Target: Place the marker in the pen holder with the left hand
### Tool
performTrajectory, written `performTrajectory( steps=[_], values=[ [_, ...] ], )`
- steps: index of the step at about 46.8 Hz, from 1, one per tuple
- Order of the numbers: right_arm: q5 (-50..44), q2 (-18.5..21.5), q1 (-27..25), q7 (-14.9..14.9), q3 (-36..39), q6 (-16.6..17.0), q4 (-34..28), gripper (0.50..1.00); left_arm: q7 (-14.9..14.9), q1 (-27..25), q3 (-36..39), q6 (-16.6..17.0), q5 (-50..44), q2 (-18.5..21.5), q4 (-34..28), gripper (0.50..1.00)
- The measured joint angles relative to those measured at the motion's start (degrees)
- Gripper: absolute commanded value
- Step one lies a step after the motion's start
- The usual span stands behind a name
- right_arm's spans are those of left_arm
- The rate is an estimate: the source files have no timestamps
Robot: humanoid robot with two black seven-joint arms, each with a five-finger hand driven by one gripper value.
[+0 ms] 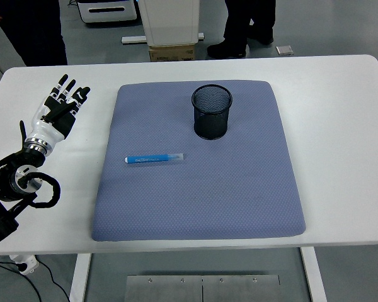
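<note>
Left hand [58,108] released, fingers spread, empty, resting on the desk [340,94] left of the mat [239,195].
Marker [154,158] lies flat on the mat, nearer than the pen holder [211,112] and to its left; pinch it mid-barrel; then tip it upright over the holder's open mouth.

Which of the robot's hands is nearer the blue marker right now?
Left. The left hand is over bare table, left of and beyond the marker on the mat; the right hand is out of view.
</note>
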Motion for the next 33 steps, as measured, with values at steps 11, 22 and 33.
performTrajectory(
  steps=[11, 22, 33],
  values=[
    [0.0, 0.0, 0.0, 0.0, 0.0, 0.0, 0.0, 1.000, 0.5, -1.9, 0.4, 0.3, 0.7, 2.4, 0.0, 1.000],
    [0.0, 0.0, 0.0, 0.0, 0.0, 0.0, 0.0, 1.000, 0.5, -2.1, 1.2, 0.2, 2.8, 2.8, -0.1, 1.000],
    [0.0, 0.0, 0.0, 0.0, 0.0, 0.0, 0.0, 1.000, 0.5, -9.3, 12.2, 0.3, 2.7, 5.4, -0.1, 1.000]
  ],
)
